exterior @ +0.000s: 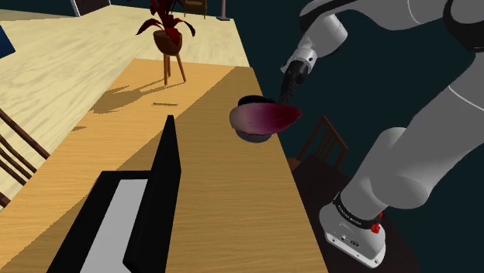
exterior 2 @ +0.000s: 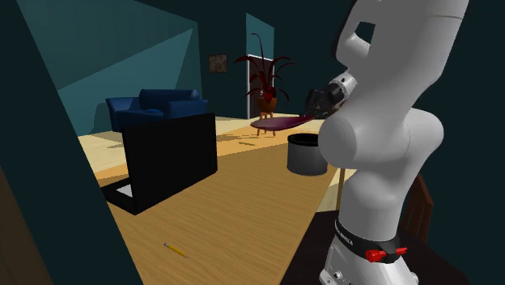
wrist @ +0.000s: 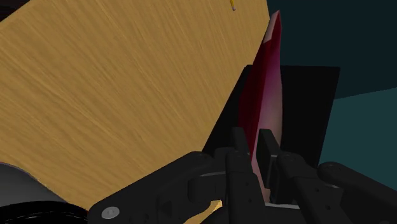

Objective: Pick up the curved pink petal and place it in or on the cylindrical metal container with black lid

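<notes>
My black gripper point(exterior: 288, 93) is shut on one end of the curved petal point(exterior: 264, 119), which fades from pale pink to dark red. In the wrist view the fingers point(wrist: 240, 147) clasp the petal point(wrist: 263, 95) between them, and it stretches away from the gripper point(wrist: 254, 153). The dark cylindrical container point(exterior 2: 306, 154) stands near the table edge. The petal point(exterior 2: 279, 123) hangs in the air a little above it, reaching past its rim towards the second exterior view's left. In the shoulder view the petal covers much of the container point(exterior: 256, 135).
An open black laptop point(exterior: 147, 202) stands on the wooden table point(exterior: 217, 217). A yellow pencil point(exterior 2: 174, 249) lies near the table's end. A red plant on a wooden stand point(exterior: 167, 35) is on the table's far end, and a blue sofa point(exterior 2: 154, 109) and a dark chair point(exterior: 322, 143) lie beyond the table.
</notes>
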